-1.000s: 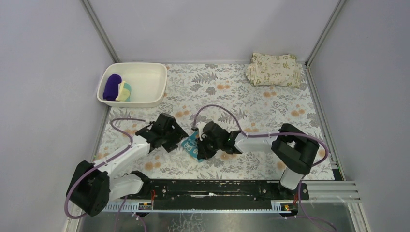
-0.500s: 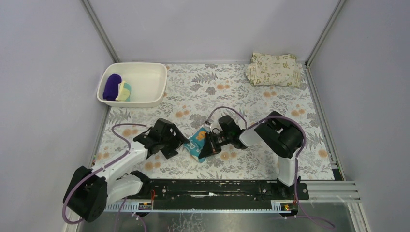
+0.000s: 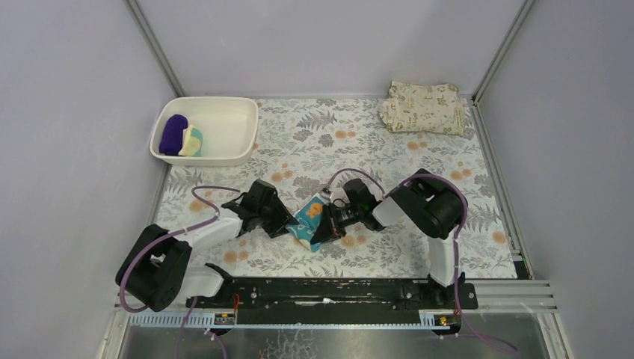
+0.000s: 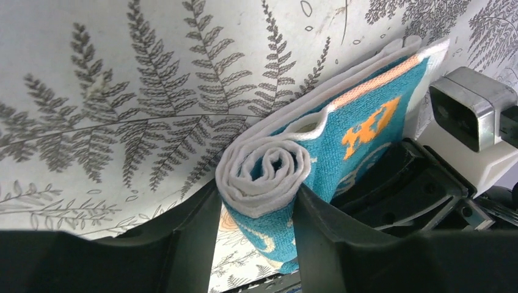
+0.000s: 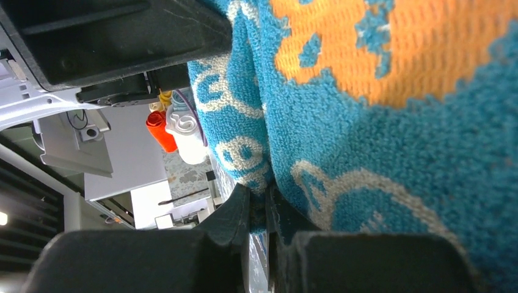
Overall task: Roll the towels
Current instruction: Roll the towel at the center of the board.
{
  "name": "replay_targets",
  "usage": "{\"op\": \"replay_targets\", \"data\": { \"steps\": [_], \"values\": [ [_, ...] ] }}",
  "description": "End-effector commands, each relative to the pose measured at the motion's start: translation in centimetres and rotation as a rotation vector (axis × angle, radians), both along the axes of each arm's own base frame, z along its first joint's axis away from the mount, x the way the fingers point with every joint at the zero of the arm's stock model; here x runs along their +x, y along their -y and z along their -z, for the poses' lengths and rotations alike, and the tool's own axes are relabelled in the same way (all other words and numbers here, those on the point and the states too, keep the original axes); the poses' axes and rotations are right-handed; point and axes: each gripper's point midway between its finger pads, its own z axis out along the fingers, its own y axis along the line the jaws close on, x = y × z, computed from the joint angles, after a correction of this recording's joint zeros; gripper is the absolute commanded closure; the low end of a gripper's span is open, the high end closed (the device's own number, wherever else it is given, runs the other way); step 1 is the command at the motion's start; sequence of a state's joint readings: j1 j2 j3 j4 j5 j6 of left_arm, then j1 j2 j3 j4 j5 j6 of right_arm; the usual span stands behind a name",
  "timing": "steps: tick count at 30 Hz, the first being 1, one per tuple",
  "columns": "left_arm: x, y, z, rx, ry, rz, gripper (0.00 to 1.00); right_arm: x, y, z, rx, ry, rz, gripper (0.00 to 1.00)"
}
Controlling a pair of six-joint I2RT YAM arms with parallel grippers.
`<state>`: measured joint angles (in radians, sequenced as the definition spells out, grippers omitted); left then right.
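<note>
Top view, teal towel [image 3: 308,218]: is sitting as a part-made roll near the front middle of the fern-printed table cover [image 3: 389,149], between the two arms' tips
Top view, grippers: left gripper [image 3: 282,221] is meeting the roll's left end; right gripper [image 3: 323,224] is meeting its right side; from up here the fingers are too dark to read
Top view, other towels: purple towel [image 3: 173,133] and yellow towel [image 3: 193,140] are lying rolled, side by side, in the white tub [image 3: 224,158]; beige leaf-printed cloth [image 3: 423,107] is lying well apart at the far right
Left wrist view, grip: the fingers [image 4: 189,244] are standing partly open and clasping the spiral end of the roll, one on each side, both touching it; how hard they are pressing I cannot tell
Left wrist view, roll: the coil is showing tight at the core; the rest is running away toward the right gripper
Right wrist view, grip: the fingers [image 5: 232,213] are standing nearly together, pinching a thin fold of the teal terry
Step in hand, as I judge it: holding the part-made roll while the right gripper lets go to take a new grip and roll on
Doing it well: the left fingers should be squeezing across the whole coil, outer layer included, before the right ones let go; otherwise the roll is likely springing open; rolling on straight and slowly should be stopping the layers from telescoping
</note>
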<state>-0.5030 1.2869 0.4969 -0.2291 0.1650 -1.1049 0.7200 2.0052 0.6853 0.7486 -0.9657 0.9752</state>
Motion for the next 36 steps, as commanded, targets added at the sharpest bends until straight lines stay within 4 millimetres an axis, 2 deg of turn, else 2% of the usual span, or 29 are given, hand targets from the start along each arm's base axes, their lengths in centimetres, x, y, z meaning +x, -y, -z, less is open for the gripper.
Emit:
{"op": "replay_targets", "data": {
  "steps": [1,3,8,11,17,20,23,27,31,36],
  "values": [
    [1.1,0.1,0.5,0.015,0.023,0.004,0.59,0.2,1.5,2.1,-0.144,0.01,0.033,0.87],
    [1.1,0.0,0.9,0.035,0.01,0.005,0.6,0.5,1.8,1.8,-0.175,0.053,0.027,0.81],
    [0.9,-0.4,1.9,0.079,-0.032,0.012,0.63,0.7,2.6,0.4,-0.278,0.215,-0.01,0.6],
    [0.7,-0.7,2.3,0.1,-0.046,0.013,0.64,1.4,3.0,-1.0,-0.363,0.39,-0.014,0.5],
    [0.8,-0.8,2.4,0.117,-0.054,0.018,0.64,2.5,3.8,-4.5,-0.533,0.751,-0.031,0.39],
    [0.8,-0.7,2.5,0.129,-0.058,0.028,0.63,2.6,3.0,-6.5,-0.584,0.922,-0.039,0.37],
    [0.7,-0.6,2.5,0.131,-0.06,0.031,0.63,2.4,1.7,-7.4,-0.621,1.055,-0.043,0.36],
    [0.7,-0.6,2.5,0.136,-0.06,0.032,0.63,2.0,0.2,-7.1,-0.694,1.172,-0.062,0.36],
    [0.8,-0.5,2.4,0.143,-0.057,0.035,0.62,1.7,-0.7,-5.7,-0.754,1.225,-0.086,0.37],
    [0.8,-0.3,2.4,0.145,-0.058,0.036,0.61,1.2,-0.6,-2.2,-0.857,1.232,-0.159,0.41]
  ]
}}
